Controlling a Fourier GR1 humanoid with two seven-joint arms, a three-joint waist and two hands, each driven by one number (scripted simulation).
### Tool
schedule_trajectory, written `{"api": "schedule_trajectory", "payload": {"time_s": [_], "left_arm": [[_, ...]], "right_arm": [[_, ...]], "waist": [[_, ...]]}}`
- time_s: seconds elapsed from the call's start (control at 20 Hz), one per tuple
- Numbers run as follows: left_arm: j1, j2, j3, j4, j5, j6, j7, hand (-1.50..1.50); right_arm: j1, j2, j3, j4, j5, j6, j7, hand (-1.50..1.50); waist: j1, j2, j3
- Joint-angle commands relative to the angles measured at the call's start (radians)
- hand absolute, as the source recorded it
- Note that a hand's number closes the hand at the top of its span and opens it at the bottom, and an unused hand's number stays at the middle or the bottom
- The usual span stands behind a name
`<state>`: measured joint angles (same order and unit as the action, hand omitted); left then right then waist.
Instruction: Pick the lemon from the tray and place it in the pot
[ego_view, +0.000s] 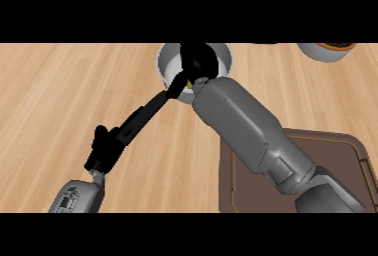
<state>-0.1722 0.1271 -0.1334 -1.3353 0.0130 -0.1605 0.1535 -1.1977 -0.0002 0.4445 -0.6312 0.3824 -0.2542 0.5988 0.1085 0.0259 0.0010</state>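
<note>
The right hand (198, 59) is hanging over the pot (167, 57) at twelve o'clock, curling round the lemon (190, 85), only a yellow sliver showing at the pot's six o'clock rim. The tray (336, 157) is lying at four o'clock; the left hand (103, 147) is gripping a long black handle at eight.

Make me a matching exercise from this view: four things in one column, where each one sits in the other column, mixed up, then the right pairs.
Things:
1. pot
2. tray
3. left hand
4. right hand

Places:
A. lower left of the view
B. top centre of the counter
C. lower right, partly under the forearm
D. over the pot's opening

Pairs: 1-B, 2-C, 3-A, 4-D
</note>
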Motion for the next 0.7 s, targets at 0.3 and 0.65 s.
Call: {"api": "schedule_trajectory", "payload": {"time_s": [0.3, 0.65], "left_arm": [[0.026, 0.007, 0.029, -0.021, 0.005, 0.022, 0.001, 0.0], [0.108, 0.014, 0.03, -0.071, 0.014, 0.008, -0.001, 0.0]], "right_arm": [[0.047, 0.0, -0.152, -0.069, -0.106, -0.526, -0.161, -1.5], [0.117, -0.05, -0.29, -0.162, -0.221, -0.483, -0.368, -1.5]], "waist": [[-0.054, -0.016, 0.0], [-0.093, -0.024, 0.0]]}}
